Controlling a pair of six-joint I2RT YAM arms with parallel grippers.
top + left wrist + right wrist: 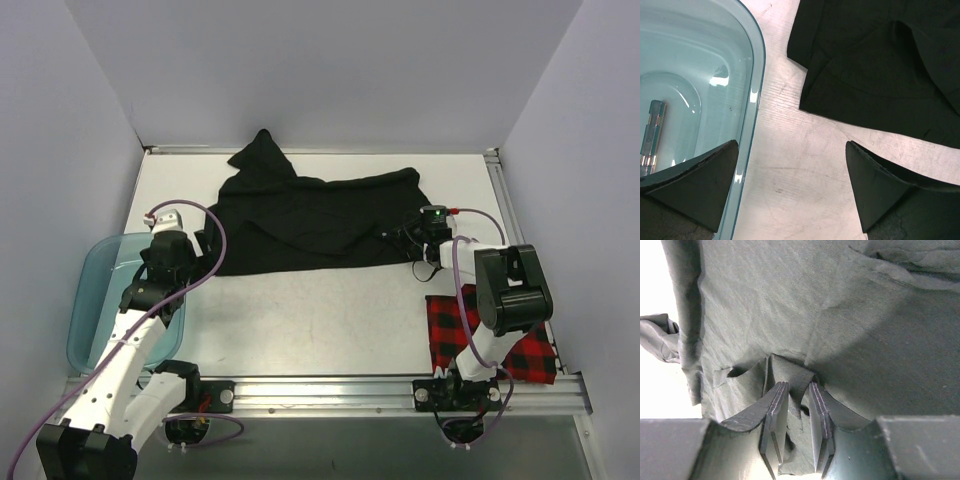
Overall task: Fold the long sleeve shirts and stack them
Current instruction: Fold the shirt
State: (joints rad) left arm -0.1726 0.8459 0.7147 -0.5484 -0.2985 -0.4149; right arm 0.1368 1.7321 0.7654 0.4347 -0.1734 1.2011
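**White surface, walled enclosure: black shirt pinched at its right edge**

The white surface point(320, 320), closed in by plain pale walls, carried both garments. The black shirt point(310, 220) lay spread but rumpled across the upper middle of the top view, one part bunched into a peak against the far wall. The red-and-black checked shirt point(535, 358) lay folded at the lower right, partly under the right arm. A teal tub point(95, 270) sat at the left edge.

The right hand point(795, 386) was pinching a raised ridge of the black shirt near its right edge, cloth visibly caught between the two fingers point(780, 400). The left hand point(791, 145) was spread wide and held nothing, hovering over bare surface between the tub rim and the shirt's lower left corner.

Likely hazards, as a judgement: the pinch appeared shallow, so the ridge could slip out under a pull. With the opposite side unheld, the whole shirt might drag rather than fold. Whether the pinch took one layer or several could not be told, and a fold made on one layer alone would come out crooked.
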